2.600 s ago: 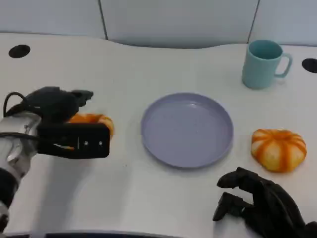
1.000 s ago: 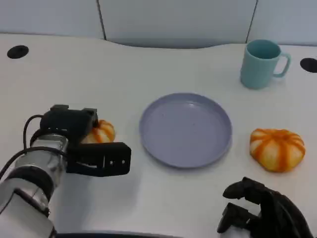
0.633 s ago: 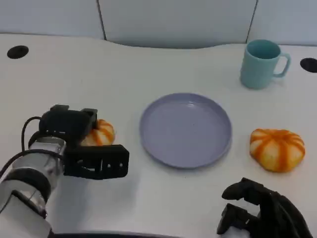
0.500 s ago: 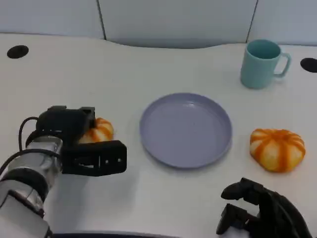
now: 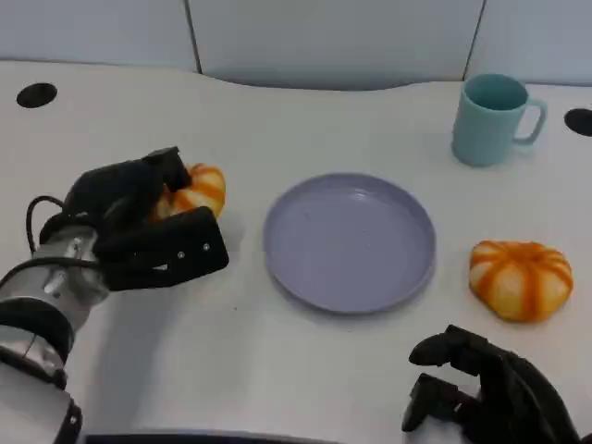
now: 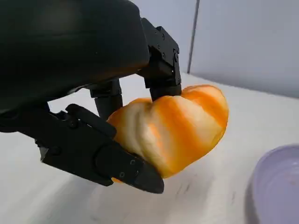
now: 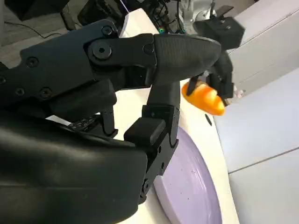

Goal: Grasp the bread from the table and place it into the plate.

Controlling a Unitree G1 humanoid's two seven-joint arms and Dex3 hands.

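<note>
An orange-and-white striped bread roll (image 5: 200,188) is gripped by my left hand (image 5: 139,227), a little left of the lavender plate (image 5: 350,242). In the left wrist view the roll (image 6: 177,126) is clamped between black fingers (image 6: 98,154) and hangs above the white table, with the plate's rim (image 6: 280,186) to one side. My right hand (image 5: 490,393) rests near the table's front edge, holding nothing, its fingers loosely bent. The right wrist view looks past that hand (image 7: 117,93) to the plate (image 7: 191,186) and, beyond it, the held roll (image 7: 203,99).
A second striped roll (image 5: 520,277) lies on the table right of the plate, just beyond my right hand. A teal mug (image 5: 492,118) stands at the back right. Dark round holes (image 5: 37,94) mark the table's far corners.
My left hand has closed on the roll, raised it off the table and tilted, carrying it slightly away from me and toward the plate. The right hand has barely moved.
</note>
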